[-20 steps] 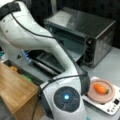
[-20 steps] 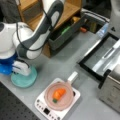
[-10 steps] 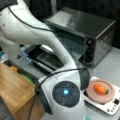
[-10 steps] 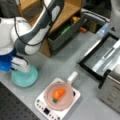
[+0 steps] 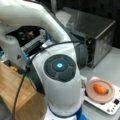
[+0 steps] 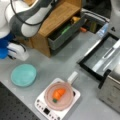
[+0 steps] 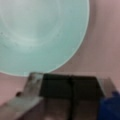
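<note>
1. I am seeing my gripper with its fingers pressed together, holding nothing, hanging just off the near rim of the round pale-teal plate.
2. In a front view that plate is lying flat on the grey tabletop, bare surface ringing its edges.
3. The orange toy carrot is sitting in the pink pan, well apart.

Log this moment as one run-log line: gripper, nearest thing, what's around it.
gripper: shut, empty, beside plate | teal plate: flat on table, untouched | carrot: in pink pan on white cooker | wooden drawer unit: drawer open
</note>
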Controlling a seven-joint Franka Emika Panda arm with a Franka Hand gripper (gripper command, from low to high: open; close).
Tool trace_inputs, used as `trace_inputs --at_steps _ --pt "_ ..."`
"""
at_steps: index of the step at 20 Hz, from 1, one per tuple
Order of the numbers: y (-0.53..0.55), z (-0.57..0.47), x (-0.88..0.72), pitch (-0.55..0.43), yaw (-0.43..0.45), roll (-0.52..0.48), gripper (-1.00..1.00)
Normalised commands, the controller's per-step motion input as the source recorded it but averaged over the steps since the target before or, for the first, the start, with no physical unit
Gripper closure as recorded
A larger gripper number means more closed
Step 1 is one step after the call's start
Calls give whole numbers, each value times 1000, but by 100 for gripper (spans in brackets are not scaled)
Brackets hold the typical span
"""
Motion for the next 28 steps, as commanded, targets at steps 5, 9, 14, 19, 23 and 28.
trace_inputs --at_steps 5,9,14,19,23,28 --pt "102 -60 -57 14 -94 6 100" --pt "83 -39 -79 12 -62 14 100" --pt "63 -42 -82 5 -43 25 -100" --pt "52 -56 -85 -5 -33 19 -100" --pt "37 -55 -100 -9 -28 18 -100" --pt "3 -78 -105 -22 -19 27 -100"
